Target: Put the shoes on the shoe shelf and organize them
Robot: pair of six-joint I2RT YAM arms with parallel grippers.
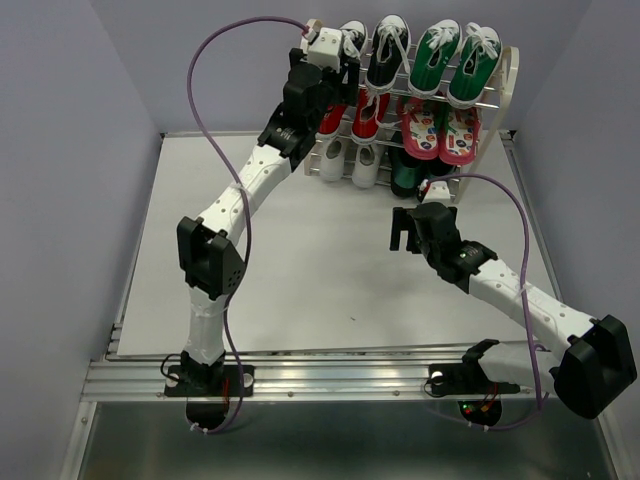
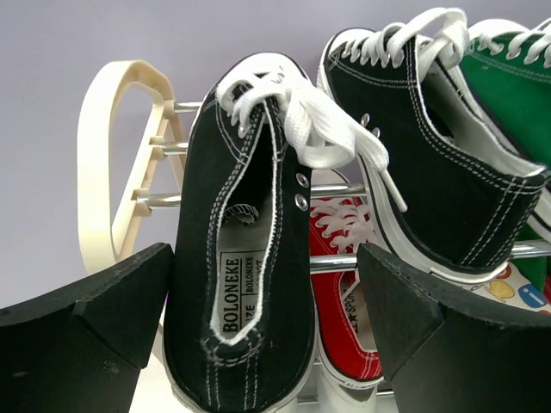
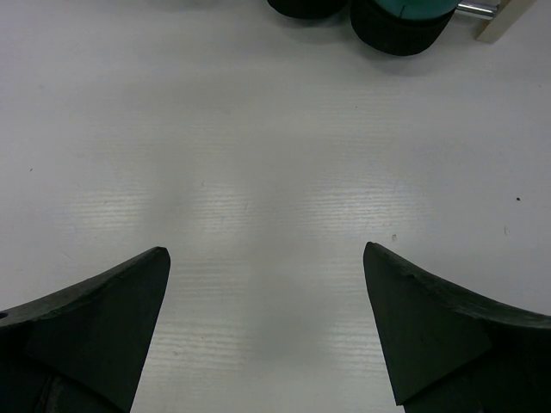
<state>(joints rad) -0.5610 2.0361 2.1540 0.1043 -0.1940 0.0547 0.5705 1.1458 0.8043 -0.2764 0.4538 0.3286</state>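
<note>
Now I am watching the left gripper (image 2: 263, 251) hanging at the top tier of the shoe shelf (image 2: 96, 155) with its fingers spread wide, clamping nothing; a black shoe (image 2: 211, 198) is sitting between them, heel toward my wrist camera, close beside the left finger and clear of the right one; its mate (image 2: 413, 155) is lying just to its right; the right gripper (image 3: 267, 258) is hovering over the white table (image 3: 258, 129), fingers apart too.

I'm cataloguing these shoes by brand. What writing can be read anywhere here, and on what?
"BOLONEKE": insole label of the black shoe, printed twice.
"ZE": same label, start hidden.
"SPO": inside the red shoe, rest hidden.
Nothing else readable.
</note>
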